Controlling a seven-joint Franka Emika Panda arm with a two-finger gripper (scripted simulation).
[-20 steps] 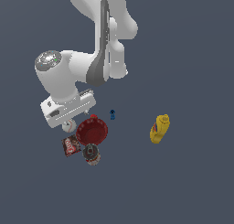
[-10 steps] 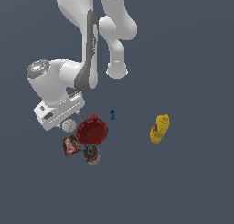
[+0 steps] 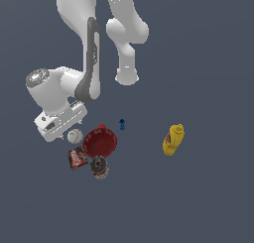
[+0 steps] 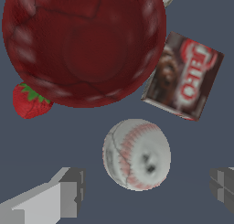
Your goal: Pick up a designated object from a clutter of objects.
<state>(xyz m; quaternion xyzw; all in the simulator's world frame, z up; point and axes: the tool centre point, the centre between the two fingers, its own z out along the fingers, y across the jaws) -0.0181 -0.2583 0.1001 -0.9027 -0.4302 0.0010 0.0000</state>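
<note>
Now the fingers [image 4: 68,193] stand wide open, holding nothing, flanking the baseball [image 4: 137,154]. Centre it before closing, clear of the red bowl [image 4: 84,45].

You see a matt, leathery white baseball [image 4: 136,154] with stitched red seams, a glossy, glazed-looking red bowl [image 4: 84,45], a printed dark packet [image 4: 183,77] with a slight sheen, and a smooth yellow plastic-looking bottle [image 3: 173,139].
</note>
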